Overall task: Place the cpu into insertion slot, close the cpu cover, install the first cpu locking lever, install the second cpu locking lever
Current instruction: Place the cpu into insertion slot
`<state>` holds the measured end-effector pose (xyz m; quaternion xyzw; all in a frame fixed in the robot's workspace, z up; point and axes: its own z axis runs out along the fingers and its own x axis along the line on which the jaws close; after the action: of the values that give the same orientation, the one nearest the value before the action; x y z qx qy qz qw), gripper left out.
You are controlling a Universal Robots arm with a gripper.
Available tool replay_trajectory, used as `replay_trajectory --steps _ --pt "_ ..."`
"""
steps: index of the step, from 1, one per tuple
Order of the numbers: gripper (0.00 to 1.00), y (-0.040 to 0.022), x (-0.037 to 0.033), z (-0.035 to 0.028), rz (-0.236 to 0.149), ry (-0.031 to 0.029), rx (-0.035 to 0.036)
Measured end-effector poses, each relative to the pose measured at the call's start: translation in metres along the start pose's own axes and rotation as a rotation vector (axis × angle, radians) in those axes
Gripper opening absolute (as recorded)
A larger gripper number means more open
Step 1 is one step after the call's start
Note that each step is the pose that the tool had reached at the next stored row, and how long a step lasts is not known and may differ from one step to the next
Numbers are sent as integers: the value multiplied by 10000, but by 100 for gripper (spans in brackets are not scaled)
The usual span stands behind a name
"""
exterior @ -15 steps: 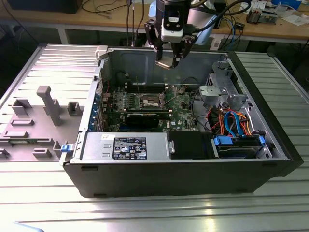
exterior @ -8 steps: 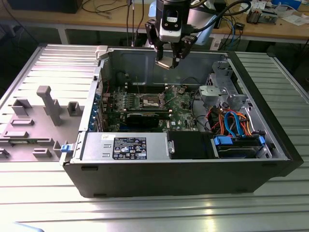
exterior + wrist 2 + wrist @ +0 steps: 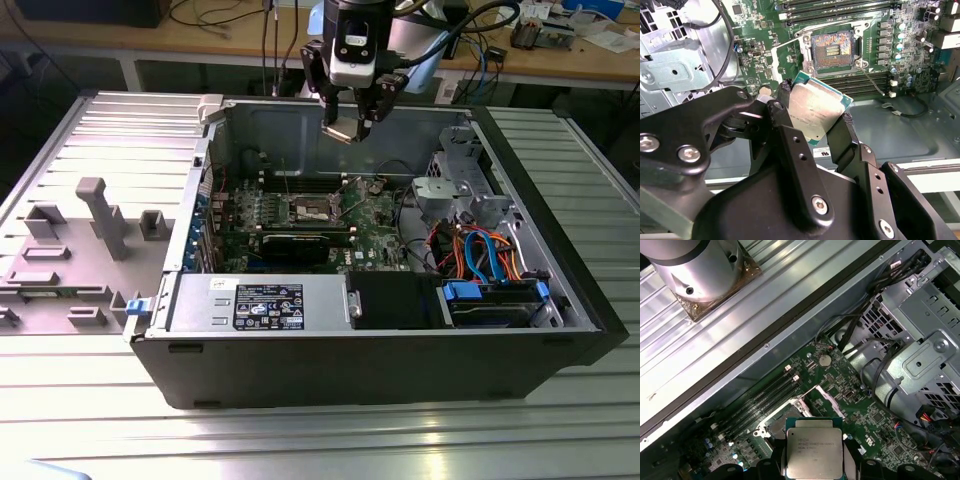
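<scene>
Silver face up, clamps the cpu (image 3: pixel 815 106) in the gripper (image 3: pixel 815 114) well above the bare insertion slot (image 3: pixel 832 47), below and off to one side; placing step in hand, likely calling for squaring cpu to slot.

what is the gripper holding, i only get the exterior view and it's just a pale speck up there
Observer: The cpu; in the second wrist view the fingers clamp two opposite edges of it.
Operator: is the socket free
Observer: Yes. In the second wrist view the insertion slot shows its bare pin grid, with nothing seated in it.
Operator: which face of the chip can you see
Observer: In the first wrist view its silvery metal top faces the camera.
</scene>
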<state>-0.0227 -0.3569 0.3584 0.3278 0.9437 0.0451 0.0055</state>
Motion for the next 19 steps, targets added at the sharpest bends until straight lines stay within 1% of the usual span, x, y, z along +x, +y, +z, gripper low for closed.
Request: replay_trajectory --steps 3,5,6,7,10,19 --pt "54 0 0 0 19 -2 0" --pt "54 0 0 0 128 -11 -3" --pt "54 0 0 1 321 -29 -7" --pt "54 0 0 1 435 -39 -9" --pt "54 0 0 2 698 -62 -14" --pt "54 0 0 2 743 -66 -14"
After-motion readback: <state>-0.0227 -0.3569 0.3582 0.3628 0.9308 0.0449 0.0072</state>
